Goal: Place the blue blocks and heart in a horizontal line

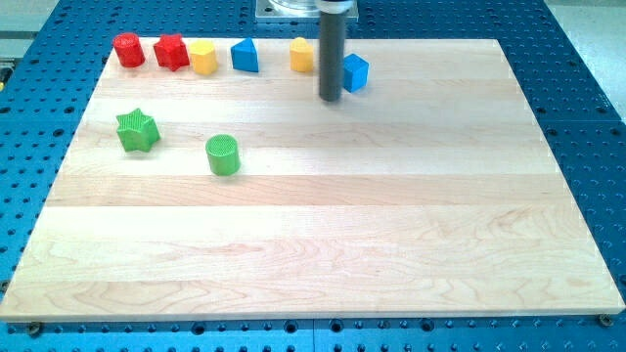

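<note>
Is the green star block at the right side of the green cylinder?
No, the green star lies to the view's left of the green cylinder.

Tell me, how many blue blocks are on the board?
2: a blue triangular block in the top row, and a blue cube just right of my tip. None seems hidden.

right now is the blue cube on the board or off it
On: the blue cube sits on the wooden board near its top edge, just right of my tip.

You see red cylinder [128,50], red star [170,52] top left; green star [137,131], green cylinder [223,155] lower; wooden board [323,244].
</note>
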